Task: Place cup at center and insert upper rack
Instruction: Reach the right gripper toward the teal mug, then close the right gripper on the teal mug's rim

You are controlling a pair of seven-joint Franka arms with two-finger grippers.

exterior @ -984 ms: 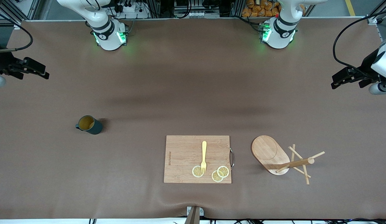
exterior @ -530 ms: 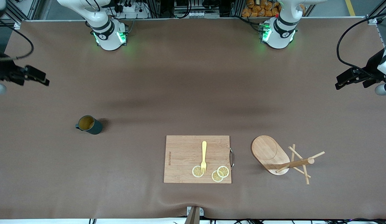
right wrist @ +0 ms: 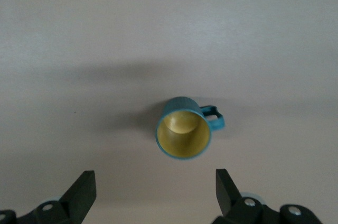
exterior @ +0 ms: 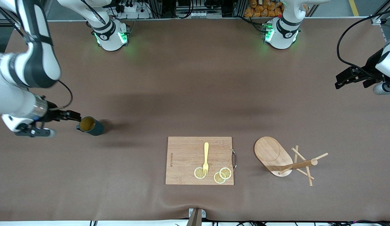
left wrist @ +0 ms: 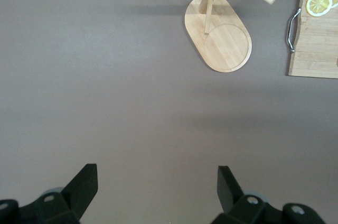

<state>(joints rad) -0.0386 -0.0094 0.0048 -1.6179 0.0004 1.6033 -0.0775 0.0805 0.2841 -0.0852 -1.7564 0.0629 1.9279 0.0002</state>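
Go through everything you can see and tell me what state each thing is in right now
Dark teal cup: upright, empty, untouched.
Bamboo mug tree rack: upright, pegs bare.
Rectangular wooden cutting board: flat, carrying fork and lemon slices.
Yellow fork: lying on board.
Right claw: open, coming down toward cup.
Left claw: open, waiting over bare table.

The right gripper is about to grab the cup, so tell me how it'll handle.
The cup looks rigid and stands upright on its base, so it probably won't roll. Its glossy wall may be slippery. The small side handle could make it twist if pushed off-centre.
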